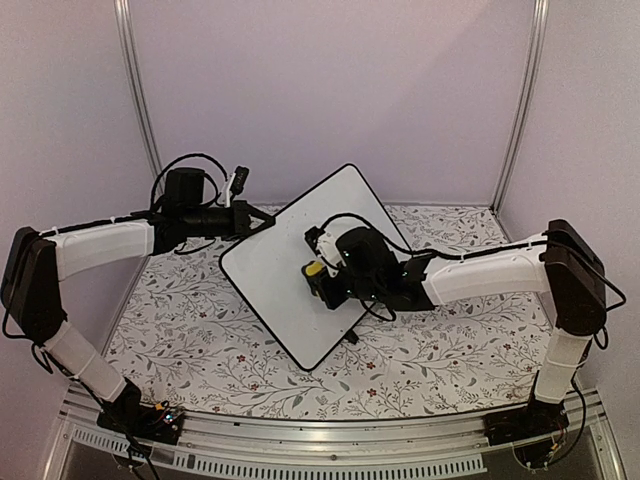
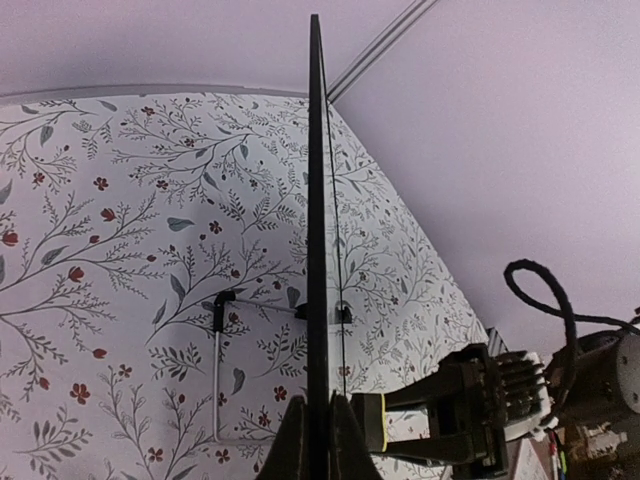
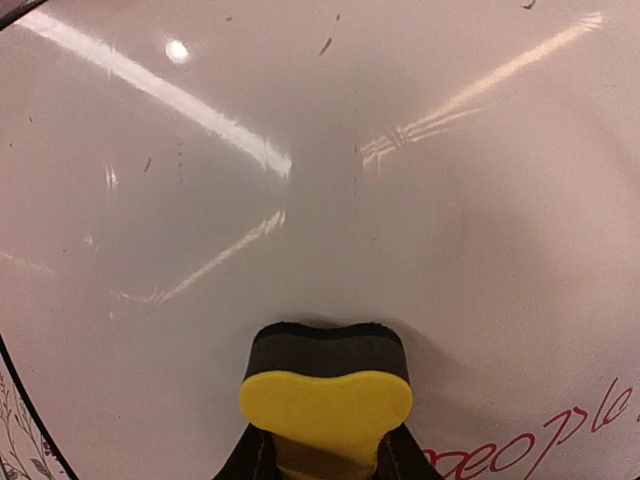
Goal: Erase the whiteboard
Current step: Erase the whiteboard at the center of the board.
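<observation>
Background: pale lilac walls stood around a table cloth [image 1: 440, 350] printed with grey twigs and small red flowers.
Left gripper [image 2: 318, 420]: it was clamped on the thin black edge of the whiteboard [image 1: 280, 265], between the board's left and far corners, with one finger on each side of the frame.
Right gripper [image 3: 325, 458]: its fingers were closed around the yellow handle of an eraser [image 3: 325, 395].
Eraser: its dark felt side was pressed against the white face of the board, near the middle of it.
Handwriting [image 3: 530, 440]: red letters lay just right of the eraser in the right wrist view, partly cut by the picture's edge.
Whiteboard: it stood in the middle of the table between the two arms, tilted, with one corner pointing far and one near. Most of the face showed white with streaks of glare and a few small dark specks.
Wire stand [image 2: 218, 370]: a thin wire with black tips rested on the cloth at the back side of the board.
</observation>
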Controlling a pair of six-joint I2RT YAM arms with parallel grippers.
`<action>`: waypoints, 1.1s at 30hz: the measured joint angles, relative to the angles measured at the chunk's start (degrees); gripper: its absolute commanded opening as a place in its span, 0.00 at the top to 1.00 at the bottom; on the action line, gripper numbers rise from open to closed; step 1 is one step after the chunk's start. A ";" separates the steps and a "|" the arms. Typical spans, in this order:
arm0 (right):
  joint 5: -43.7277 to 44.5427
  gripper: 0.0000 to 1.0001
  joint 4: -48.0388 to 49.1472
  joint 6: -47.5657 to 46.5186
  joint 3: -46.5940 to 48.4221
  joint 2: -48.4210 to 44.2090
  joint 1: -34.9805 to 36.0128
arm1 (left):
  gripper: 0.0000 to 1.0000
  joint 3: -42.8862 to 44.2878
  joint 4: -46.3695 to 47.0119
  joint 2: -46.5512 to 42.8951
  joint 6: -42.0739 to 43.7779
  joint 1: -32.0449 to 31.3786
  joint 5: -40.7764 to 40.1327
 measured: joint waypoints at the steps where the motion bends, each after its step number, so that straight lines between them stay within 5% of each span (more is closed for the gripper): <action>1: 0.04 1.00 -0.13 -0.39 1.14 0.35 0.00 | 1.00 0.00 0.00 0.00 0.00 0.00 -0.02; 12: 0.96 1.00 -0.11 -2.45 5.44 1.53 -0.13 | 1.00 0.00 -0.02 0.00 0.00 -0.02 0.46; 33: 2.21 1.00 1.57 0.70 -7.15 -2.23 -0.11 | 1.00 0.00 -0.26 0.00 -0.02 -0.04 0.09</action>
